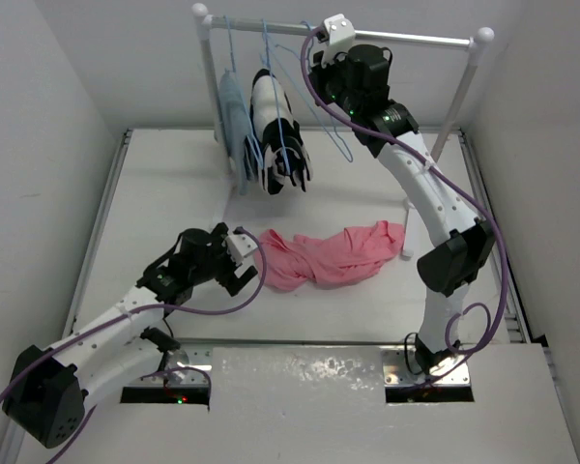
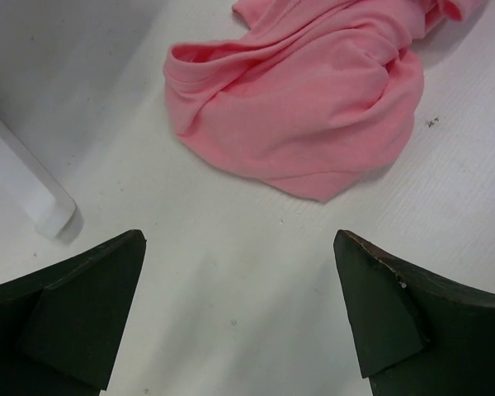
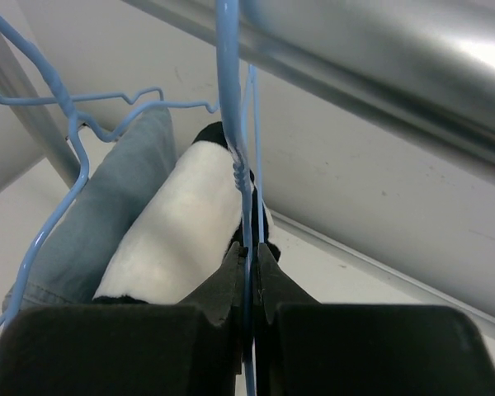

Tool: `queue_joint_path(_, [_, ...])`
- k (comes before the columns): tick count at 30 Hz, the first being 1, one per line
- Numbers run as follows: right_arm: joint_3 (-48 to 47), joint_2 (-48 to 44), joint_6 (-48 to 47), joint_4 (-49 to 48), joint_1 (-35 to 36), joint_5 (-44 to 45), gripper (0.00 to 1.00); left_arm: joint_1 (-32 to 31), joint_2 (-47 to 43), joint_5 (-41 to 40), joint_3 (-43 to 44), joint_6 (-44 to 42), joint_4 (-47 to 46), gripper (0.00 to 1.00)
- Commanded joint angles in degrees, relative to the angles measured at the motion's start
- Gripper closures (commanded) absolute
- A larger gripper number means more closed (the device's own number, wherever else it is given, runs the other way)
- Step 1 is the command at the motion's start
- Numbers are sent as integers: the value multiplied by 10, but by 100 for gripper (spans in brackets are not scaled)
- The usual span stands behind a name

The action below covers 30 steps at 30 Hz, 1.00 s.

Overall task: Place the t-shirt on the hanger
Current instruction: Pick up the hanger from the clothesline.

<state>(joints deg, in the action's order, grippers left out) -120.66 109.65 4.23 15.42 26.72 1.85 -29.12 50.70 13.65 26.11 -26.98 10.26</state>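
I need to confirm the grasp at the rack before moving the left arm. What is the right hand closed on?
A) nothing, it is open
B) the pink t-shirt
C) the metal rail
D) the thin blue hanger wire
D: in the right wrist view the right hand has its fingers pinched together on the wire of the blue hanger just below the rail, while the t-shirt lies on the table.

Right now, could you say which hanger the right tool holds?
The bare hanger, rightmost on the rail; the others hold a blue-grey garment and a patterned one.
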Motion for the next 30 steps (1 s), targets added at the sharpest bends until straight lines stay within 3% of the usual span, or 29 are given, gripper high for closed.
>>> queue_joint_path(1, [2, -25, -12, -47, 0, -11, 100, 8, -11, -6, -8, -9, -17, 4])
queue_joint_path(8, [14, -59, -26, -104, 0, 4, 100, 7, -10, -6, -9, -13, -19, 4])
queue_joint_path(16, [63, -107, -28, -91, 0, -4, 100, 7, -8, -17, 1, 5, -28, 4])
queue_joint_path(21, [167, -168, -38, -85, 0, -4, 100, 7, 9, -52, 36, 61, -28, 6])
queue_joint_path(25, [246, -226, -39, -81, 0, -4, 100, 7, 33, -61, 82, 134, -16, 19])
queue_joint_path(30, [328, -296, -38, -78, 0, -9, 100, 7, 85, -80, 156, 227, -1, 22])
